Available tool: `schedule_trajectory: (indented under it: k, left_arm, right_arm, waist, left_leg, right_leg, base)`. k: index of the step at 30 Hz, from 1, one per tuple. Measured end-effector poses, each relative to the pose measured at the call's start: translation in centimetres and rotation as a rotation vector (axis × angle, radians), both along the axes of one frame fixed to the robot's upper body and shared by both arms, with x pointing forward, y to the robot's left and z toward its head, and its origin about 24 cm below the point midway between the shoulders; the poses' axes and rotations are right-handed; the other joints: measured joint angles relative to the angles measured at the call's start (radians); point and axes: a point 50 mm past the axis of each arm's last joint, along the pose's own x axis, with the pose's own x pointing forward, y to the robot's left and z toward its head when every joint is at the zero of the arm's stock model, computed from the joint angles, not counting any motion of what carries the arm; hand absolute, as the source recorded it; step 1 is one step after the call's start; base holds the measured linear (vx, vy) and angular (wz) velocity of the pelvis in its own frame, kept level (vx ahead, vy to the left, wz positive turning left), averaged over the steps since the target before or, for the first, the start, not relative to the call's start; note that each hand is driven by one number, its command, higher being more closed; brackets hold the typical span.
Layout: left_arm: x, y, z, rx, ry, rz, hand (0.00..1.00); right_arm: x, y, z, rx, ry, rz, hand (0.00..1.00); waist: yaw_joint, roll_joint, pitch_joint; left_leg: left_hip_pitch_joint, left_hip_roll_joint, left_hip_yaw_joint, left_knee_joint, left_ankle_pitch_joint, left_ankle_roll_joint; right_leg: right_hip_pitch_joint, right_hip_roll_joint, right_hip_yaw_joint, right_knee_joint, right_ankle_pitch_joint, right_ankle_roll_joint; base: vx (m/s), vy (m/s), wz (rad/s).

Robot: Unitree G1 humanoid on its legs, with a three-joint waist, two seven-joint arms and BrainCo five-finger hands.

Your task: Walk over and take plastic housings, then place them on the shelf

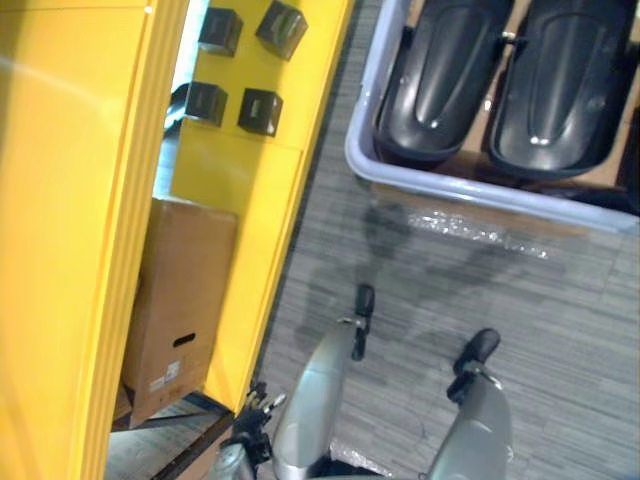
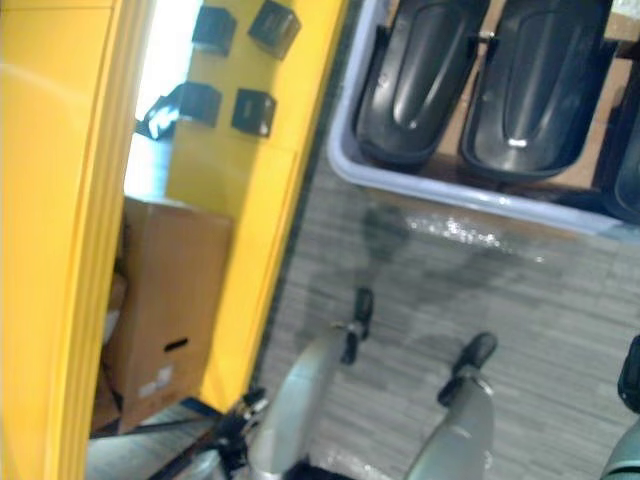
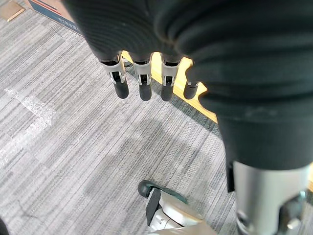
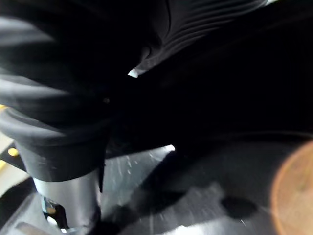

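Observation:
Two glossy black plastic housings (image 1: 440, 80) (image 1: 560, 90) lie side by side in a pale grey bin (image 1: 480, 190) raised above the carpet, ahead and to the right. The yellow shelf (image 1: 70, 250) rises along the left. In the left wrist view my left hand (image 3: 142, 78) hangs over the grey carpet with straight fingers and holds nothing. The dark cover of my right hand (image 2: 630, 375) shows at the right edge of the right eye view, and up close as the cover (image 4: 73, 98) in the right wrist view, where everything past it is too dark to read.
Several small black boxes (image 1: 262, 110) sit on the yellow shelf's lower level. A brown cardboard box (image 1: 180, 300) stands on its lower level. A strip of clear tape (image 1: 480, 232) shines on the carpet in front of the bin.

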Motion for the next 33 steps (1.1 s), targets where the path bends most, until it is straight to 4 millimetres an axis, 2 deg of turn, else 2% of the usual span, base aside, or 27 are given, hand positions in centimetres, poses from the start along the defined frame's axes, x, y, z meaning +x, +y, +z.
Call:
schedule_trajectory:
  k: [3,9,18,22,24,27,30,33]
  left_arm:
    - [0.0,-0.3,0.0,-0.002,-0.001,-0.018,0.0]
    - [0.1,-0.5,0.0,-0.004,-0.006,-0.03,0.0]
    - [0.4,-0.6,0.3,0.003,-0.033,-0.024,0.0]
    - [0.6,-0.5,0.5,0.031,-0.049,-0.011,0.0]
    - [1.4,-0.1,1.3,0.081,-0.11,-0.004,0.0]
    - [2.8,0.3,2.5,0.106,-0.205,0.009,0.0]
    - [4.5,1.0,4.2,0.123,-0.313,0.036,0.0]
    - [6.0,1.0,5.8,0.126,-0.397,0.067,0.0]
  right_arm:
    - [-1.0,-0.9,0.2,-0.018,0.037,-0.033,1.0]
    - [-1.8,-1.6,0.1,-0.036,0.094,-0.07,1.0]
    - [-2.1,-1.8,-1.0,-0.088,0.246,-0.107,1.0]
    - [-1.6,-1.5,-1.3,-0.104,0.263,-0.103,1.0]
    - [-0.6,-0.7,-1.6,-0.121,0.284,-0.069,1.0]
    - [0.2,0.0,-1.7,-0.16,0.322,-0.051,1.0]
    - [0.9,0.7,-2.2,-0.165,0.35,-0.035,1.0]
    - [1.0,0.9,-2.2,-0.166,0.359,-0.035,1.0]
  waist:
    - [0.009,0.009,-0.006]
    - [0.013,0.021,-0.016]
    - [0.02,0.021,-0.016]
    - [0.011,0.015,-0.011]
    - [-0.009,-0.001,0.0]
    - [-0.016,-0.027,0.019]
    - [-0.032,-0.072,0.05]
    - [-0.039,-0.104,0.071]
  left_leg:
    - [0.002,0.0,-0.006,-0.01,0.005,-0.003]
    - [0.02,0.002,-0.019,-0.033,0.017,-0.012]
    - [0.059,0.01,-0.03,-0.051,0.019,-0.017]
    - [0.072,0.014,-0.032,-0.049,0.019,-0.017]
    - [0.096,0.019,-0.034,-0.049,0.019,-0.018]
    - [0.109,0.027,-0.032,-0.047,0.018,-0.02]
    - [0.119,0.035,-0.031,-0.041,0.019,-0.021]
    - [0.12,0.042,-0.031,-0.027,0.018,-0.023]
  right_leg:
    - [0.001,-0.001,-0.012,-0.001,-0.004,0.001]
    - [0.018,0.009,-0.023,-0.001,-0.012,-0.006]
    - [0.055,0.013,-0.038,0.0,-0.025,-0.016]
    - [0.073,0.016,-0.04,0.0,-0.025,-0.016]
    - [0.097,0.021,-0.041,0.0,-0.027,-0.02]
    - [0.109,0.027,-0.041,0.004,-0.03,-0.025]
    - [0.118,0.032,-0.041,0.015,-0.033,-0.029]
    - [0.126,0.039,-0.042,0.018,-0.033,-0.029]
  base:
    - [0.01,-0.019,0.05]
    - [0.04,-0.027,0.03]
    - [0.01,-0.01,0.02]
    - [0.0,0.0,0.0]
    - [0.0,0.0,0.0]
    - [-0.02,-0.011,-0.03]
    - [-0.04,-0.018,-0.01]
    - [-0.01,-0.002,0.0]
